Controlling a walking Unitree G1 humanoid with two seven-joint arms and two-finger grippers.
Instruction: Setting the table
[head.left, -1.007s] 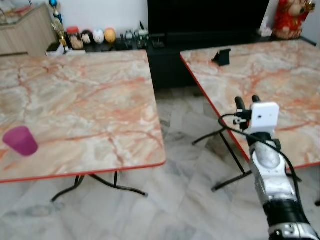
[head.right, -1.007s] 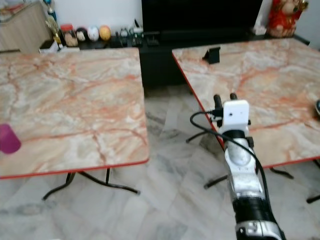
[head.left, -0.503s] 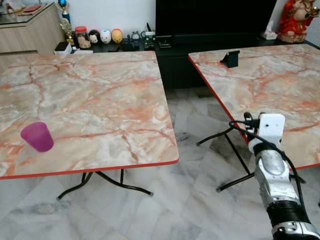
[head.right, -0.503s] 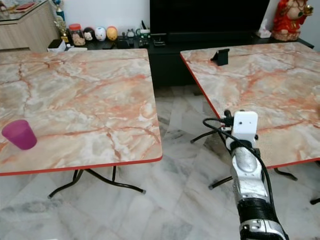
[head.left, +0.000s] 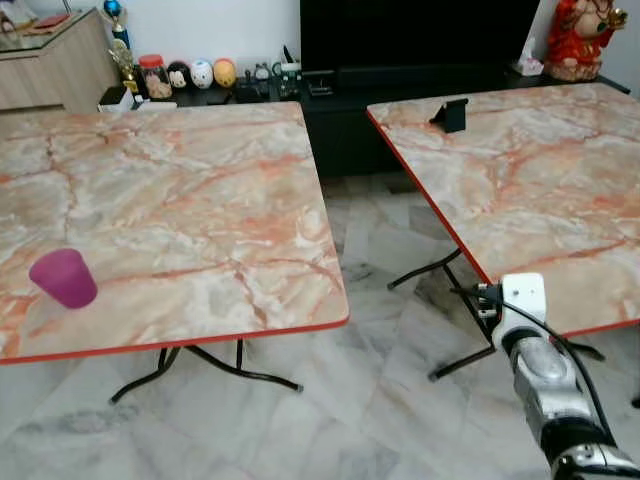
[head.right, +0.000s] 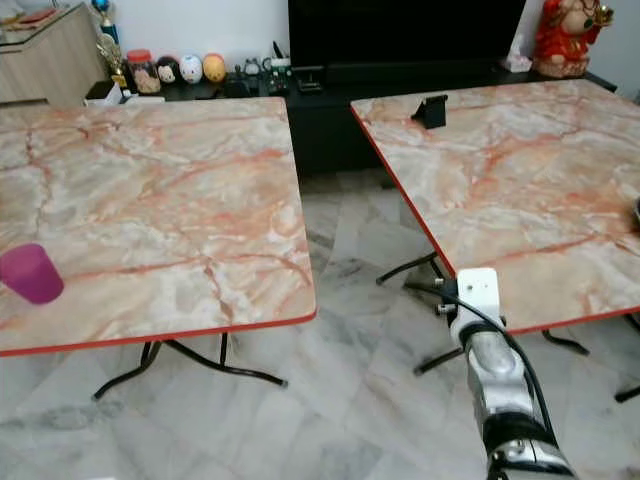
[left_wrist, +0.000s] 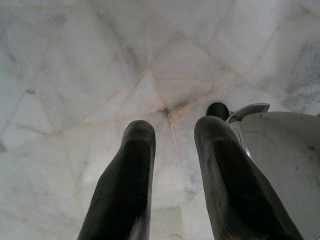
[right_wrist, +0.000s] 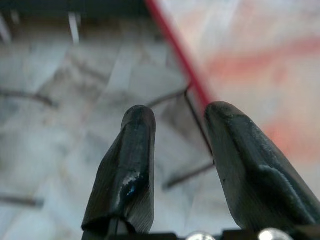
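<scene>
At the lower right of the frame the right gripper (right_wrist: 172, 150) hangs low by the table (head.left: 520, 190) edge, fingers apart, empty. Left gripper (left_wrist: 172, 165) is also apart. The cup (head.left: 63, 278) sits far left; reaching risks clipping the edge, probably.

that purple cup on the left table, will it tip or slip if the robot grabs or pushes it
The purple cup looks like thin plastic, so probably light and easy to shove across the smooth marble table. It stands upright and narrows toward its base, so a push near the rim might tip it. Its sloped, smooth wall could slide between the fingers unless gripped low and firmly.
</scene>
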